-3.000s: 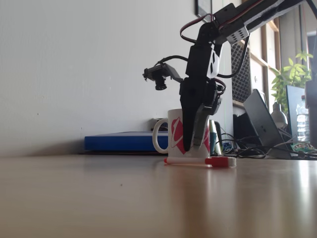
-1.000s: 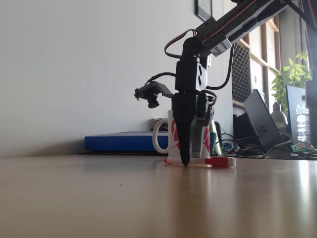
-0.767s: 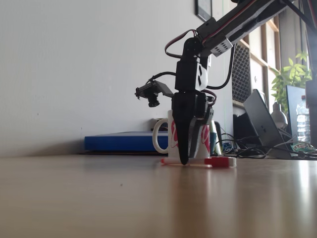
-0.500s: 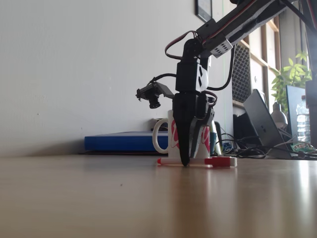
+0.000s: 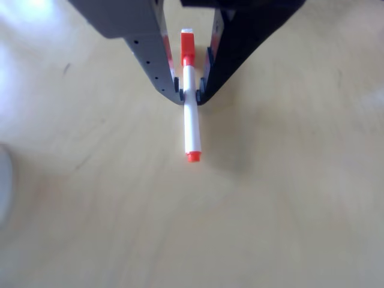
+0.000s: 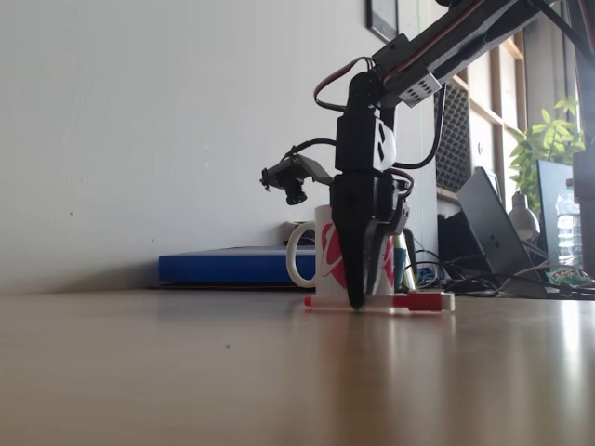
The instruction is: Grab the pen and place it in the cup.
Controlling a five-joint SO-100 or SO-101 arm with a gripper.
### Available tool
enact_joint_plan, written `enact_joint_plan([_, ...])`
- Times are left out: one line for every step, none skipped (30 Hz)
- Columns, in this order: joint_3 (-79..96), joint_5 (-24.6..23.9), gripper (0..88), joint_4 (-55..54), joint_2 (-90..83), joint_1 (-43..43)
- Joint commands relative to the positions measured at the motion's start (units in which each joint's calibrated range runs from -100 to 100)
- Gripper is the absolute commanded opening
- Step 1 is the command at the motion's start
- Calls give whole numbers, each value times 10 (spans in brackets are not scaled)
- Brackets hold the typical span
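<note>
Fingers (image 5: pixel 191 96) pinching pen (image 5: pixel 191 120) on table, pen shifted right since earlier

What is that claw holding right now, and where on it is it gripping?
The claw is shut on the pen, pinching its white barrel just below the orange-red cap. In the fixed view the pen looks low at the table, hardly raised.
</note>
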Motion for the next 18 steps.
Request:
enact_joint_plan([-2, 2, 11, -1, -105, 3])
enact_joint_plan([-2, 3, 11, 4, -126, 3])
enact_joint_plan([-3, 4, 11, 11, -146, 3])
enact_joint_plan([-4, 4, 11, 16, -164, 3])
enact_joint_plan([-4, 4, 11, 18, -184, 3])
enact_joint_plan([-4, 4, 11, 19, -203, 4])
enact_joint_plan([-3, 5, 11, 19, -222, 4])
enact_joint_plan([-3, 5, 11, 19, -239, 4])
enact_joint_plan([-3, 5, 11, 19, -256, 5])
enact_joint_plan([-3, 5, 11, 19, -274, 5])
enact_joint_plan([-3, 5, 11, 18, -290, 5])
enact_joint_plan([-3, 5, 11, 16, -305, 5])
enact_joint_plan([-3, 5, 11, 14, -319, 5])
enact_joint_plan([-4, 5, 11, 10, -333, 9])
enact_joint_plan([-7, 5, 11, 10, -345, 16])
enact_joint_plan([-11, 5, 11, 4, -362, 29])
enact_joint_plan([-10, 5, 11, -8, -372, 39])
enact_joint_plan([-8, 5, 11, -23, -382, 51])
